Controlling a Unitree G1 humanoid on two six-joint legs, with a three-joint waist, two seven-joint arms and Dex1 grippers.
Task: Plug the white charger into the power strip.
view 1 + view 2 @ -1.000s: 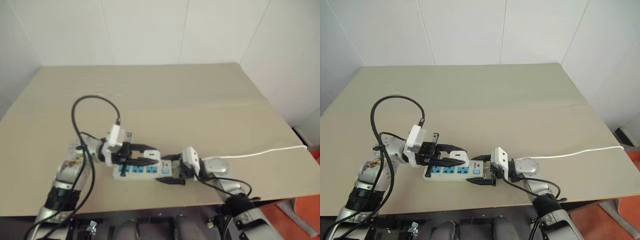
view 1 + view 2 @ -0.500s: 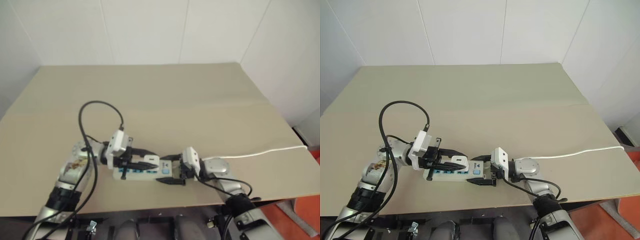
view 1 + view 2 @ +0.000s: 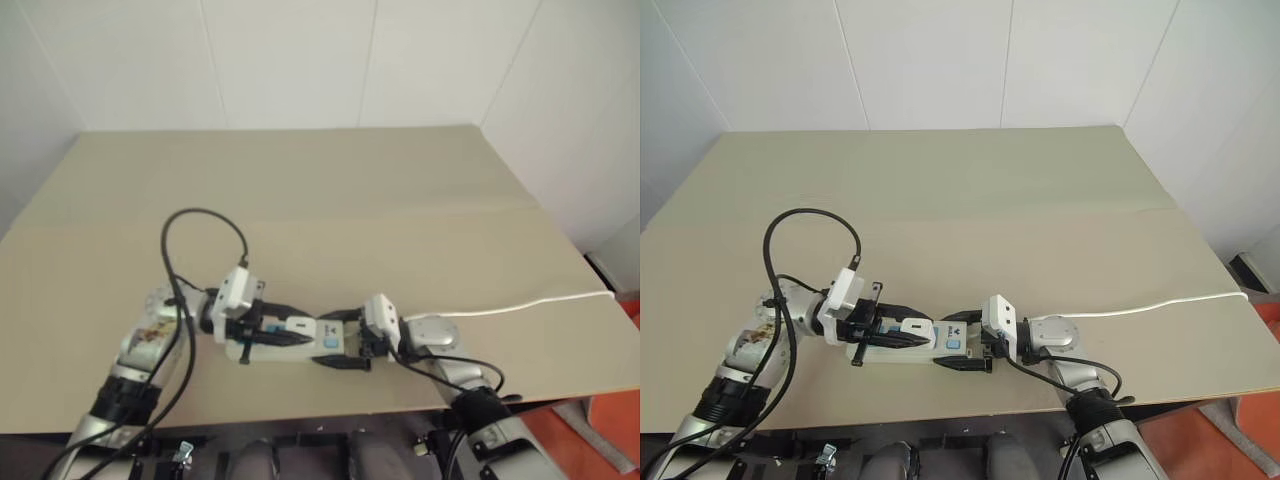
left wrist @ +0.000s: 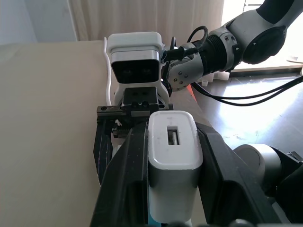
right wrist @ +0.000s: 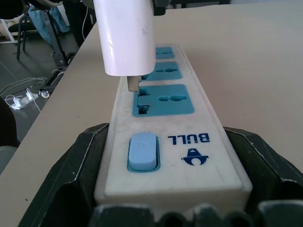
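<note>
A white charger (image 5: 125,35) with a pale metal prong was seen just above a white power strip (image 5: 170,142). Blue socket faces (image 5: 163,99) were set in the strip beyond the right gripper (image 5: 173,189), whose fingers (image 5: 75,170) were black. A light-blue switch (image 5: 142,151) and dark-blue lettering with a small logo were printed nearest that gripper. The left gripper (image 4: 173,189) was fitted with black fingers (image 4: 125,175) on either side of the charger. A beige table (image 3: 350,200) and a white cord (image 3: 510,305) were noted.
</note>
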